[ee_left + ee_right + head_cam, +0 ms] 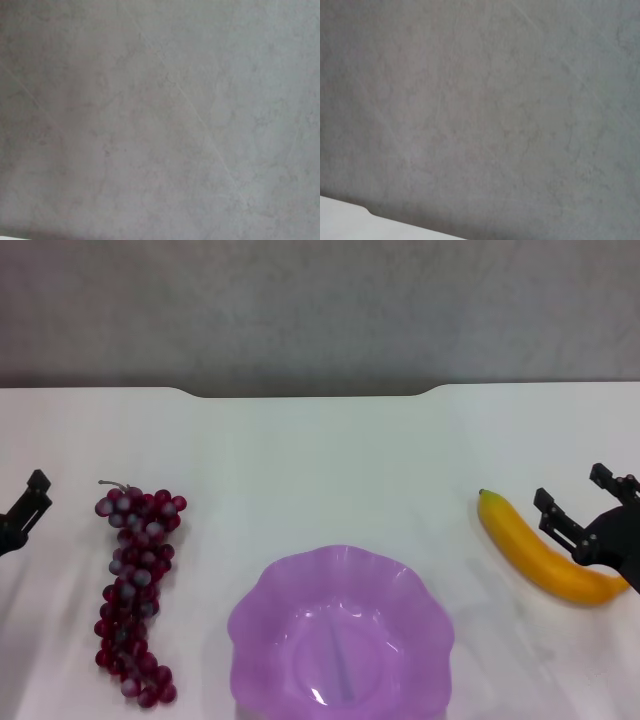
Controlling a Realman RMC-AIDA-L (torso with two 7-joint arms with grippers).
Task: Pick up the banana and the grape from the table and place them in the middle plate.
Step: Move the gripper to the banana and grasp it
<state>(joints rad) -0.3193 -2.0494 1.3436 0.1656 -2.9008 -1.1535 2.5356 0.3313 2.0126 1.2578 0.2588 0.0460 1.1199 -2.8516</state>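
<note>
One curved yellow-orange banana (545, 555), small dark green tip.

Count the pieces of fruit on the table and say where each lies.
2. The grape bunch lies on the table's left side, left of the plate. The banana lies on the right side, beside the right claw. Nothing seems hidden.

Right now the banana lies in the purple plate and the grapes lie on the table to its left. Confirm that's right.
Not right. The banana lies on the table, right of the plate, beside the right claw. The head view shows it. The grapes do lie on the table, left of the plate.
</note>
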